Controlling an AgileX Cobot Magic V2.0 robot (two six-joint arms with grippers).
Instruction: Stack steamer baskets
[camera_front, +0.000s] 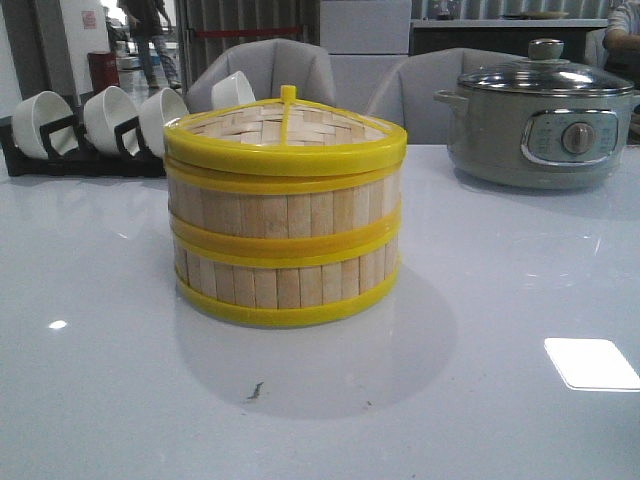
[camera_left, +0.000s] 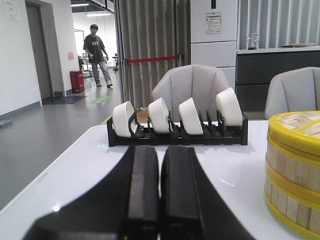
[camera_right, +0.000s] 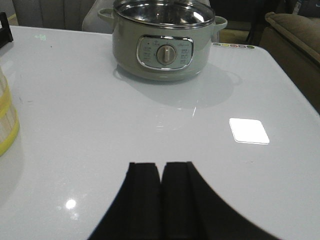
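White table (camera_front: 520, 300) holds the steamer baskets (camera_front: 285, 225), stacked with lid (camera_front: 285, 128) on. Left gripper (camera_left: 159, 200) and right gripper (camera_right: 160, 200) (both pinched closed, empty) could bump them crooked.

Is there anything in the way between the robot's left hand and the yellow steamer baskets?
Nothing visible. The left gripper is shut over bare table, with the steamer baskets off to its side. The bowl rack stands farther back.

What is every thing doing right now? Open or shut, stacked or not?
Steamer baskets: stacked two high, upright.
Steamer lid: on top, closed.
Pot: glass lid on.
Bowls: standing on edge in the rack.
Left gripper: shut, empty.
Right gripper: shut, empty.
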